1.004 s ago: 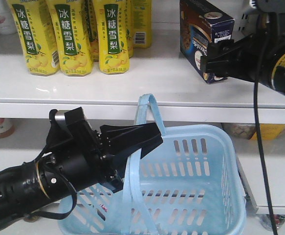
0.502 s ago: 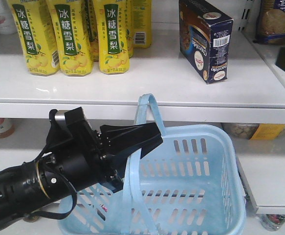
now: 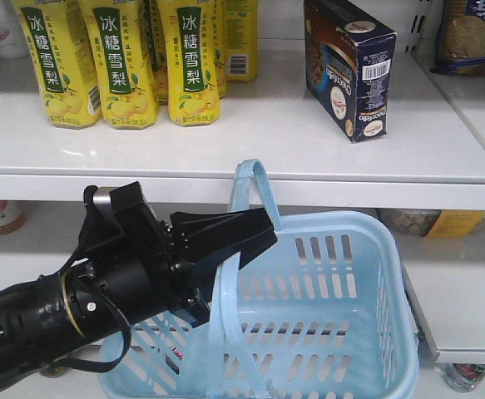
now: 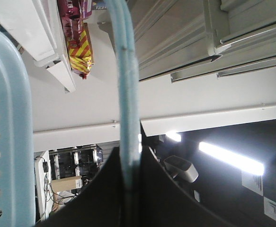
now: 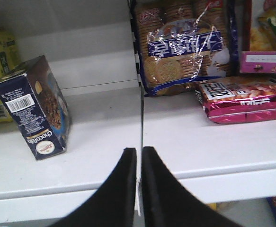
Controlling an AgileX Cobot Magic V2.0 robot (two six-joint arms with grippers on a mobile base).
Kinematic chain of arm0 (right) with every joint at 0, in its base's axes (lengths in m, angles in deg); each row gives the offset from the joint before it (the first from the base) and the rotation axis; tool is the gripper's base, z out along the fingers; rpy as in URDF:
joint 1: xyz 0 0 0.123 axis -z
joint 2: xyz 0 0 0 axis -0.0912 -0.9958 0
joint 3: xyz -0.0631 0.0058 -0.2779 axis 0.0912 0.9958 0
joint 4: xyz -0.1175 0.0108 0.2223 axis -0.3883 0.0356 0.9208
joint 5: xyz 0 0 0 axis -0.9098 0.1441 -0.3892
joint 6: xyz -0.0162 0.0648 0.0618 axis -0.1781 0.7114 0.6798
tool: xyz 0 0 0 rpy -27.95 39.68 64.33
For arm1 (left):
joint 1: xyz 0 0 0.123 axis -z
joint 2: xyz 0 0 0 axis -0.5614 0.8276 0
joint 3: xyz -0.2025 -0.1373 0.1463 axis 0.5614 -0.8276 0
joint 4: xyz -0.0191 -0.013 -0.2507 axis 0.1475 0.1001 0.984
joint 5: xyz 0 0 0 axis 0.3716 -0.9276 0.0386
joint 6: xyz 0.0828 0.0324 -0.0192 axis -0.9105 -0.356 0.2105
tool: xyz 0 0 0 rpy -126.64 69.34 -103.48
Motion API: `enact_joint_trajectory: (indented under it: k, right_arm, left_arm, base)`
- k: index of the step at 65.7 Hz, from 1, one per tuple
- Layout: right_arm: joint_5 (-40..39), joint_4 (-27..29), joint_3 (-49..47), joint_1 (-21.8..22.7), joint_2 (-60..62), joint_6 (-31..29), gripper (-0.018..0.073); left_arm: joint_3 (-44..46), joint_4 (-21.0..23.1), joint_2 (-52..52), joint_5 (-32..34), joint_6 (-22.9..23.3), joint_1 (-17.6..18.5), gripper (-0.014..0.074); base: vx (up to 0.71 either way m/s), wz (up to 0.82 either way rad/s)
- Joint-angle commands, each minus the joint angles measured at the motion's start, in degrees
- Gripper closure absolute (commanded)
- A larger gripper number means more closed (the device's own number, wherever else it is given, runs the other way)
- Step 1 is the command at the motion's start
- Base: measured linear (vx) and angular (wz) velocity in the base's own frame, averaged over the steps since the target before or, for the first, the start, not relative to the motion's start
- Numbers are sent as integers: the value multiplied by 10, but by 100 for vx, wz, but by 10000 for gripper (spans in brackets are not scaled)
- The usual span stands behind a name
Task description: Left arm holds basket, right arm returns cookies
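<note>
Cookies [image 3: 350, 66] stand on shelf [image 3: 250, 141]; left pincer [image 3: 225, 237] grips basket [image 3: 342, 332] handle

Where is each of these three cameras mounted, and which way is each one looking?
Front view: sits on the robot's body, faces the white shelf; shows the black left hand hooked on the light blue plastic basket.
Left wrist view: sits behind the left hand, looks up along the basket's pale blue handle pinched in its fingers.
Right wrist view: sits behind the shut right hand, faces the shelf.
Shared: front and right wrist views both show the dark navy cookie carton standing free on the shelf.
</note>
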Motion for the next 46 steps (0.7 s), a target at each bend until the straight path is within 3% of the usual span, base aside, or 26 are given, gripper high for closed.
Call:
enact_joint_trajectory:
  k: [1,22,46]
  right_arm:
    - [3,-19,10,3,34,1,570]
    - [28,-12,81,3,134,3,570]
    - [35,-16,85,3,140,3,570]
  left_arm:
    - [23,72,-18,24,-19,-7,596]
    - [23,72,-18,24,-19,-7,596]
    - [23,72,-18,24,-19,-7,596]
  base:
    - [0,0]
    - [0,0]
    - [0,0]
